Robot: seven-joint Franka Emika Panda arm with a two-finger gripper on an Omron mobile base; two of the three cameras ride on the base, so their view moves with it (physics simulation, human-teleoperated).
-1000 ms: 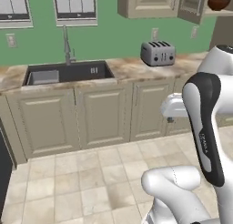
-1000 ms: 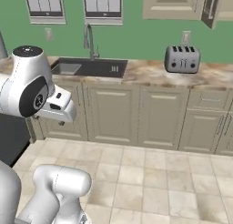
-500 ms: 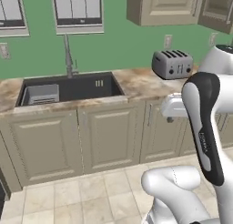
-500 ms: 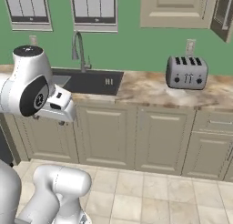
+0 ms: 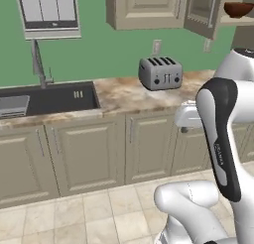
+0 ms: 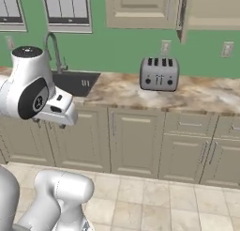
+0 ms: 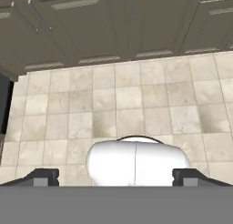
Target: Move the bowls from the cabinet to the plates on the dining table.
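Green wall (image 5: 114,49), tiled floor (image 7: 136,104) (pale beige), stone worktop (image 6: 206,96).

Brushed metal toaster (image 5: 159,73), mottled stone worktop (image 5: 124,96)

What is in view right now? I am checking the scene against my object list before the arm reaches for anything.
bowl: one, reddish-brown, on the shelf of the open cabinet.
cabinet: one, beige, on the green wall, door swung open.
toaster: one, silver, four slots, on the stone worktop.
sink: one, dark, set into the worktop left of the toaster.
faucet: one, silver, behind the sink.
window: one, white-framed, above the sink in the left base view.
wall outlets: pale, one above the toaster and another to its right.
lower cupboards: beige, under the worktop.
floor: beige tiles.
gripper: open, empty, facing the floor.
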